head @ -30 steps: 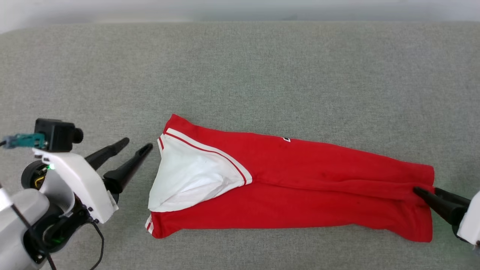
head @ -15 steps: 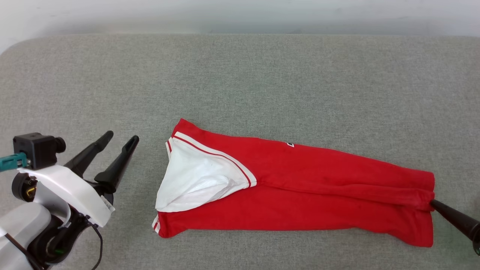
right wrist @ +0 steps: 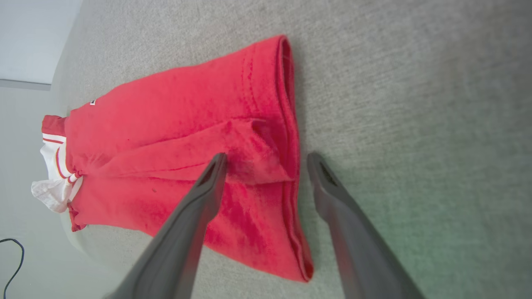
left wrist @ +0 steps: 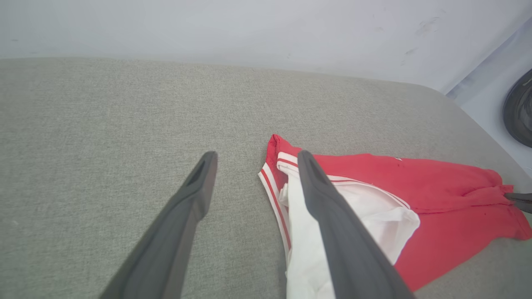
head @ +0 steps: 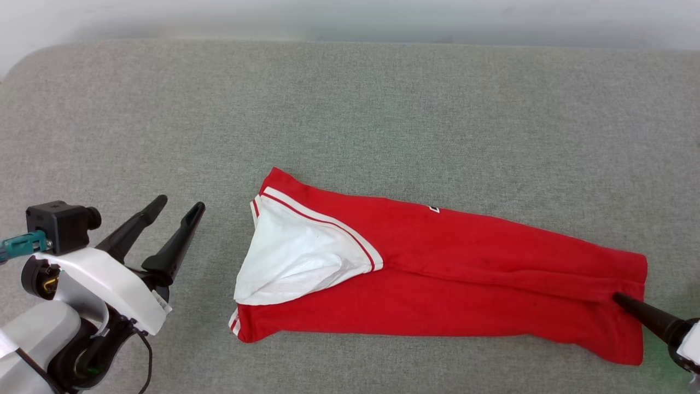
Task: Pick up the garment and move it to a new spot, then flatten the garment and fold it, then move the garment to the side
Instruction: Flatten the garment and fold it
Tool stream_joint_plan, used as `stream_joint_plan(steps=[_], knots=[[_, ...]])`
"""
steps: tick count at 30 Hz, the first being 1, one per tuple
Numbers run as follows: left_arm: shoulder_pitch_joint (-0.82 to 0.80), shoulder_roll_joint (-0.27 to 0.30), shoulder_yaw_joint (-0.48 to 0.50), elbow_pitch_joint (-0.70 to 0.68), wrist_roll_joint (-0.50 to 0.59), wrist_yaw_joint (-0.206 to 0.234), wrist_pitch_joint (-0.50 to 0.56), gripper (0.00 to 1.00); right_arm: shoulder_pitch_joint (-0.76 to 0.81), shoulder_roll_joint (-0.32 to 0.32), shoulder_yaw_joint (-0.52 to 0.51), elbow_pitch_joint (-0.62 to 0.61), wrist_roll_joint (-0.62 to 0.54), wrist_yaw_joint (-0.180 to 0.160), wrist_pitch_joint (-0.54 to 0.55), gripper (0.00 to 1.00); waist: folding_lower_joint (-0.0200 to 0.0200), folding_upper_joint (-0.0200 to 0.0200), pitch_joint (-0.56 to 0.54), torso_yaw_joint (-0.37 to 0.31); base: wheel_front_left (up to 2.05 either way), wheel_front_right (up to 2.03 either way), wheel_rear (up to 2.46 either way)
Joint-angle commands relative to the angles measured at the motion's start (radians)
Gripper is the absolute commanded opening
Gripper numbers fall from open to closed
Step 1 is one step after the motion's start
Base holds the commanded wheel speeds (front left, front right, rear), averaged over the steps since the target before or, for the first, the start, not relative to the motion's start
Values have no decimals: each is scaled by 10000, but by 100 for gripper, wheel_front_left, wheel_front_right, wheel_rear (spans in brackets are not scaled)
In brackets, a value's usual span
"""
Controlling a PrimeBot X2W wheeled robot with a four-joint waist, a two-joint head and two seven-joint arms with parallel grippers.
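1. The left gripper (head: 178, 203) stands wide open and empty, its two dark fingers pointing toward the sleeve end of the garment (head: 465, 273) with bare cloth-covered surface between them.
2. The right gripper (right wrist: 267, 157) is also spread wide and grips nothing. One finger lies over the red hem and the other over the grey surface (head: 350, 109) just past the hem edge. Whether the first finger presses the cloth I cannot tell.
3. The garment lies on the grey surface as a long band folded lengthwise, the white sleeve (head: 295, 262) toward the robot's left and the hem toward its right.
4. Nothing stands between either gripper and the garment.
5. The head view shows a small patch of black-and-white print (head: 433, 208) at the far edge, and one right finger only.
6. The left wrist view adds a pale wall (left wrist: 249, 25) and a dark round thing (left wrist: 519, 112) beyond the surface's corner.
7. The right wrist view shows both right fingers and a thin black cable (right wrist: 12, 257) off the surface.
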Motion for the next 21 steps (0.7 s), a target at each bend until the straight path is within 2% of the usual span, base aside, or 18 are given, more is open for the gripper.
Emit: stream_joint_plan(steps=[1,10,11,15,16,17,18,19,20,21], knots=[[77,-24,30,23,-10,-25,-34,100,-56,87,65,115,-39,-9,35,100,0,-1,10,4,0,0,0],[72,-131,-13,107,-38,-72,28,100,-363,292,725,926,-412,-11,-42,100,0,-1,62,48,0,0,0],[42,-240,58,151,4,-79,7,100,-499,311,1141,1265,-465,-11,-205,100,0,-1,66,100,0,0,0],[158,-349,68,235,-6,-107,-9,100,-567,239,1665,1676,-487,-14,-384,100,0,-1,61,132,0,0,0],[178,-369,66,260,-17,-111,-7,100,-592,215,1839,1744,-464,-14,-405,91,0,-1,59,140,0,0,0],[191,-384,65,273,-15,-117,-9,100,-588,176,1997,1789,-469,-12,-484,73,0,-1,61,145,0,0,0],[196,-401,66,287,-7,-111,-9,100,-575,123,2106,1856,-440,-12,-535,47,0,-1,60,152,0,0,0],[191,-420,69,294,-2,-114,-11,100,-588,57,2243,1898,-412,-12,-562,38,0,-1,62,157,0,0,0],[193,-432,79,307,-4,-116,-12,100,-602,6,2323,1921,-407,-9,-691,24,0,-1,61,158,0,0,0],[190,-437,95,312,-1,-116,-15,100,-629,-65,2390,1965,-433,-9,-796,0,0,-1,57,158,0,0,0]])
